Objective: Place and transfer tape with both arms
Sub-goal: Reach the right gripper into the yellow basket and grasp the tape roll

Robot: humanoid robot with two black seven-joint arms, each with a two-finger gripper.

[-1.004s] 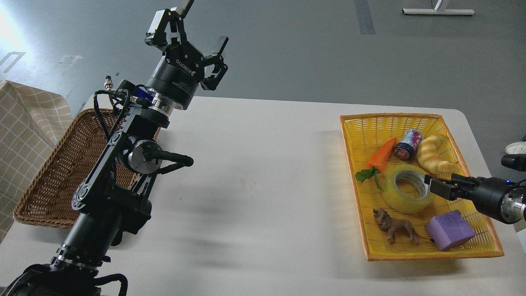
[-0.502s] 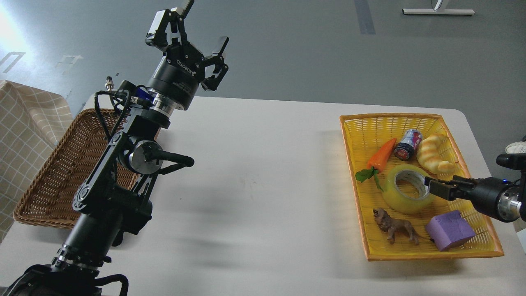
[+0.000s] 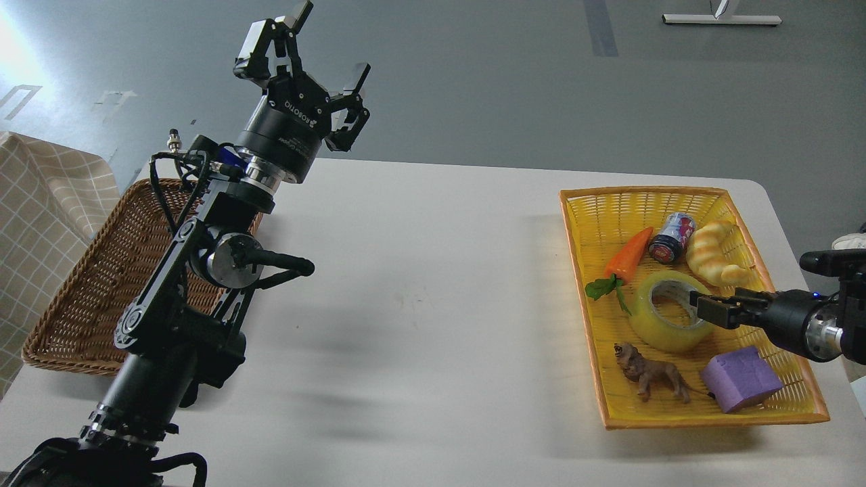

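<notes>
The tape point(image 3: 666, 326), a translucent yellow roll with a grey-white core, lies flat in the yellow basket point(image 3: 683, 197) on the right of the table. My right gripper point(image 3: 700, 310) comes in from the right edge, and its dark tip lies over the roll's right rim, at the edge of the core hole. Its fingers cannot be told apart. My left gripper point(image 3: 308, 47) is raised high over the table's far left, fingers spread open and empty, far from the tape.
The yellow basket also holds a toy carrot point(image 3: 626, 258), a small can point(image 3: 672, 237), a croissant toy point(image 3: 716, 262), a lion figure point(image 3: 651, 379) and a purple block point(image 3: 739, 377). A brown wicker basket point(image 3: 88, 291) stands at the left, partly behind my left arm.
My right gripper has moved a little left and down, further over the tape's right rim. My left gripper has shifted slightly left, still open.
</notes>
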